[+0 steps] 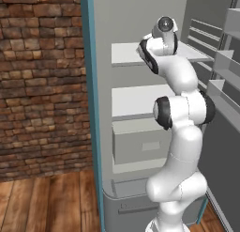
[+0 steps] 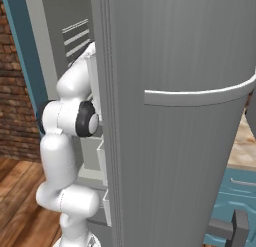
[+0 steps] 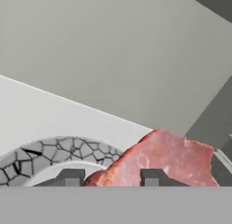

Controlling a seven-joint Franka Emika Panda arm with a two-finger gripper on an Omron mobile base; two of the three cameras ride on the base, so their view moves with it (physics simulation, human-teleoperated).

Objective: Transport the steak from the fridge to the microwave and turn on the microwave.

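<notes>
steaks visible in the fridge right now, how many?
1. The steak sits in the hand view just past the tool, lying partly on the crackle-rimmed plate on a white fridge shelf. Others may be hidden behind the arm.

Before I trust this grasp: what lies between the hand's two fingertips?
In the hand view, the steak lies between the fingertips, partly over the plate.

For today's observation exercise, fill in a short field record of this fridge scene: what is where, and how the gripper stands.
setting: tall light-grey fridge, door open, white shelves inside
arm: reaches in at the upper shelf
target: red-pink lumpy raw steak, on the round plate with a cracked grey pattern
gripper: tips either side of the steak's near edge; grip cannot be told
stage: steak not yet out of the fridge
</notes>
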